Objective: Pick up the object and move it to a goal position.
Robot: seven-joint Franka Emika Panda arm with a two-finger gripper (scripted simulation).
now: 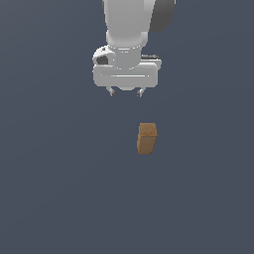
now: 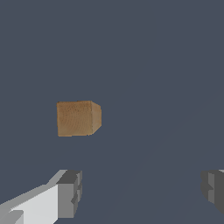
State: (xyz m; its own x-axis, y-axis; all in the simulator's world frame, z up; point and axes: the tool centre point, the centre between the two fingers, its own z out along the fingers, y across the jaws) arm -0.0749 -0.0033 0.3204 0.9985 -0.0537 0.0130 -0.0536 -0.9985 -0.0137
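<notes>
The object (image 1: 147, 138) is a small tan-brown block with a wood-like grain, standing on the dark grey floor near the middle of the exterior view. My white gripper (image 1: 126, 93) hangs above and behind it, a little toward the exterior view's left, and does not touch it. The two short fingertips (image 1: 112, 92) stand apart with nothing between them. In the wrist view the object (image 2: 78, 118) lies beyond the fingers (image 2: 69, 194), outside the gap of the gripper (image 2: 142, 190). The gripper is open and empty.
A plain dark grey surface (image 1: 59, 188) fills both views. The white arm (image 1: 130, 25) rises out of the top of the exterior view. No goal marker shows.
</notes>
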